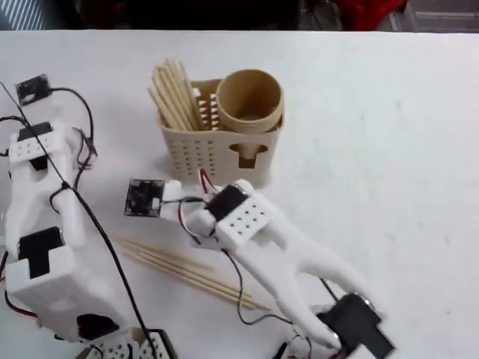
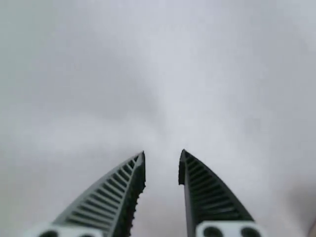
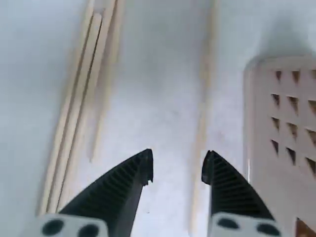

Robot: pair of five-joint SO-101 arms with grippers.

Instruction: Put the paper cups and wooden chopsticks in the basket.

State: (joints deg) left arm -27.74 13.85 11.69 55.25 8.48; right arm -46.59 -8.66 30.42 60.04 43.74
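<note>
**Right tool** (image 3: pixel 177 165): jaws partly open and holding nothing, poised low over the worktop (image 1: pixel 374 149). Judged to be lined up for a pick from the loose sticks, as these run lengthwise ahead of it.

**Loose chopsticks** (image 3: pixel 74 123): a small bundle of pale wooden sticks, slim and straight, lying flat and nearly parallel. They sit ahead of the tool and off to its outer finger, away from the basket. One single chopstick (image 3: pixel 202 128) lies apart from the bundle, just ahead of the finger nearer the basket. In the high view the loose sticks (image 1: pixel 187 271) lie partly beneath the right arm (image 1: pixel 254 224).

**Basket** (image 1: pixel 217 153): cream plastic with perforated walls. It is close beside the right tool, its wall (image 3: pixel 281 128) alongside one finger, so the carry should be short.

**Stowed chopsticks** (image 1: pixel 174 93): a sheaf standing on end and leaning, in the basket compartment farther from the cups.

**Paper cups** (image 1: pixel 249 97): tan, mouth up, nested in the other compartment. The count cannot be told.

**Left tool** (image 2: pixel 162 163): jaws slightly parted and holding nothing, over bare worktop well apart from the basket. Judged idle.
</note>
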